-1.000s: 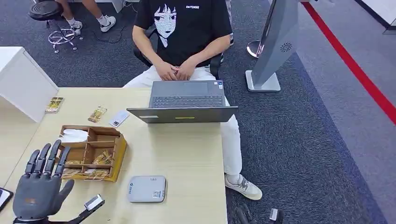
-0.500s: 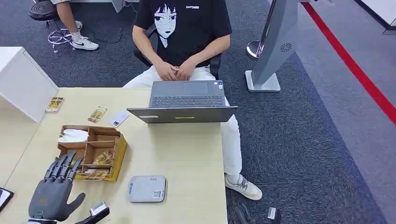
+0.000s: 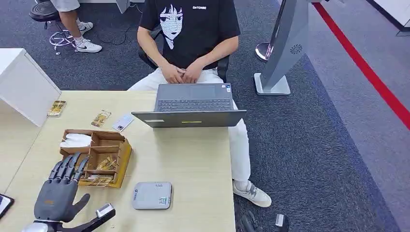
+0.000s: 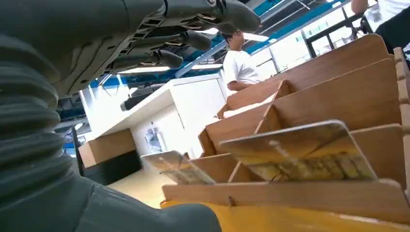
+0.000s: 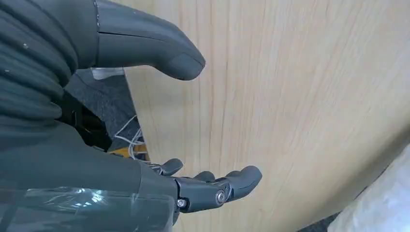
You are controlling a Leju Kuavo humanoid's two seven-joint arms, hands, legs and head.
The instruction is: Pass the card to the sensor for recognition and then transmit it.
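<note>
The left hand (image 4: 96, 72) reaches in with dark fingers (image 4: 193, 38) spread and holding nothing, hanging over the wooden box (image 4: 314, 96) and apart from it. A yellowish card (image 4: 300, 154) leans tilted in the box's nearest compartment, its upper edge rising above the front wall — a second card (image 4: 176, 166) leans in the next compartment along that wall. Beyond the box stand a white cabinet (image 4: 193, 111) and a person in a white shirt (image 4: 239, 65).
</note>
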